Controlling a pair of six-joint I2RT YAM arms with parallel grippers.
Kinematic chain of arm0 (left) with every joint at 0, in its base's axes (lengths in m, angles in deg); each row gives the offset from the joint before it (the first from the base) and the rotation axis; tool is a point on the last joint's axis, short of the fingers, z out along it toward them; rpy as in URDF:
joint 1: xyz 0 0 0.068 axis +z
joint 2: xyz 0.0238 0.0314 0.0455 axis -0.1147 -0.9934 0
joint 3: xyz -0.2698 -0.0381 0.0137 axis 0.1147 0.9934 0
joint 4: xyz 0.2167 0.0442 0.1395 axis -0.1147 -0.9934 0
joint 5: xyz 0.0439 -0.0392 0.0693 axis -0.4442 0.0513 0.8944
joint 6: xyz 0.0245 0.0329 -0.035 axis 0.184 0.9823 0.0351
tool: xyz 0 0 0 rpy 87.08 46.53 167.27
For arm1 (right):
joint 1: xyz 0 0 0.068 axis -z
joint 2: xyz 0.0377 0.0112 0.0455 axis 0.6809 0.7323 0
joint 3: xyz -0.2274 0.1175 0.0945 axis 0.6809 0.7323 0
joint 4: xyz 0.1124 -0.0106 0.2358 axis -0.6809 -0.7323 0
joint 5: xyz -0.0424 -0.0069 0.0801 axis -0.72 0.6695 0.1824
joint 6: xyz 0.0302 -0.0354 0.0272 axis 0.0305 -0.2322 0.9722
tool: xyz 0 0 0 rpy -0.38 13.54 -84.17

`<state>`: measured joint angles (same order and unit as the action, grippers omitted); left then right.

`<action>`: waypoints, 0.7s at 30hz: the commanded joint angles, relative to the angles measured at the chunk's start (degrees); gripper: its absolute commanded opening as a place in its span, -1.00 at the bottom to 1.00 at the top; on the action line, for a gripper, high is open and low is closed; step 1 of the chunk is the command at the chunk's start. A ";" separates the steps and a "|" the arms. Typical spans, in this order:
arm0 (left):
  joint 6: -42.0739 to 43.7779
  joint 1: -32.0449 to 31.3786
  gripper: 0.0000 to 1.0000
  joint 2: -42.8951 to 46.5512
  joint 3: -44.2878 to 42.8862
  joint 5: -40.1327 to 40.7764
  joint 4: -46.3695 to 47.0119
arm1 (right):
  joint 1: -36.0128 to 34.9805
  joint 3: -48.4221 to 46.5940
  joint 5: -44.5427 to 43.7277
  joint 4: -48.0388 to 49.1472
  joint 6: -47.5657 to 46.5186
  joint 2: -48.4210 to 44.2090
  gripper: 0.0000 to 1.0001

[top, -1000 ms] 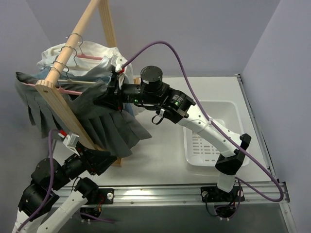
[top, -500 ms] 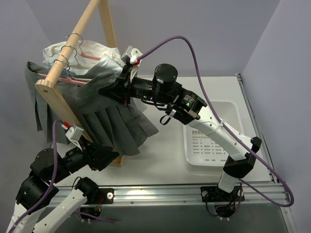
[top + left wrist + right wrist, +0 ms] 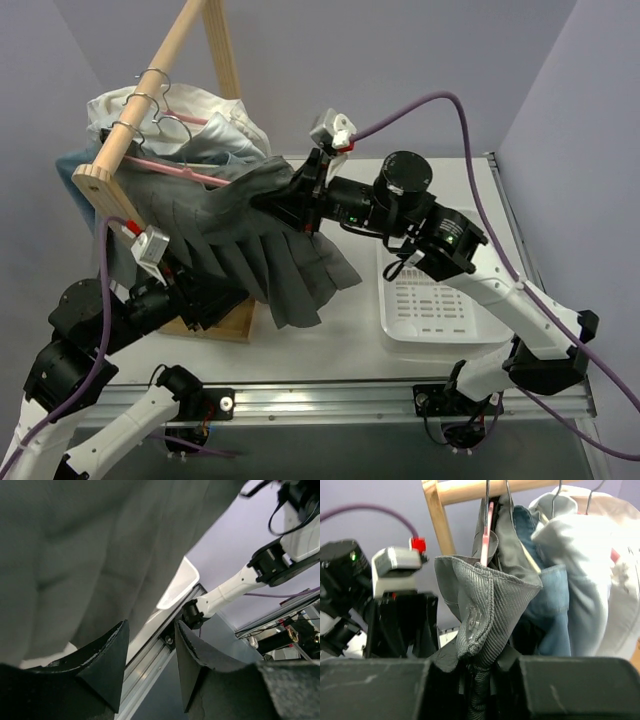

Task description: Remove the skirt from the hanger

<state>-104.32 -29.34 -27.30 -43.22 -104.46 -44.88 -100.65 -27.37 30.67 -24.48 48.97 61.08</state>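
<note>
The dark grey pleated skirt (image 3: 262, 262) hangs off the pink hanger (image 3: 185, 172), whose wire hook has come off the wooden rail. It is stretched out to the right. My right gripper (image 3: 264, 200) is shut on the skirt's ribbed waistband (image 3: 487, 605), which bunches up between its fingers; the pink hanger (image 3: 485, 540) stands just behind that fold. My left gripper (image 3: 210, 300) is low in front of the skirt beside the rack leg. In the left wrist view it (image 3: 150, 630) is open with nothing between its fingers, and grey skirt cloth (image 3: 75, 555) fills the space above.
A wooden rack (image 3: 150, 95) with a slanted leg (image 3: 135, 235) carries a white shirt (image 3: 215, 112) and a light blue denim garment (image 3: 555, 595) on other hangers. A white slotted basket (image 3: 440, 310) stands on the table at the right. A metal rail (image 3: 330, 400) runs along the near edge.
My right gripper has drawn the waistband to the right, away from the rack, and the skirt swung with it. My left gripper rose a little in front of the skirt and its jaws narrowed.
</note>
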 commanded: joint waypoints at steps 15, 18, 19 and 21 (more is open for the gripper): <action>-0.85 -0.11 0.40 -14.80 -17.74 1.55 11.85 | 0.87 22.33 -7.94 -4.83 4.01 -22.56 -1.00; -1.20 -0.03 0.40 -16.65 -17.92 2.17 11.94 | 0.78 22.51 -6.54 -4.74 4.80 -23.26 -1.00; -1.12 -0.11 0.40 -17.09 -17.83 2.43 12.03 | 0.78 22.34 -6.18 -5.09 4.80 -23.18 -1.00; -0.50 -0.03 0.40 -17.88 -17.65 3.31 12.11 | 0.78 21.11 -5.65 -6.14 4.71 -22.39 -1.00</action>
<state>-105.20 -29.34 -43.97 -59.48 -103.02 -35.70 -100.63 -4.50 25.53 -33.81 52.77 39.33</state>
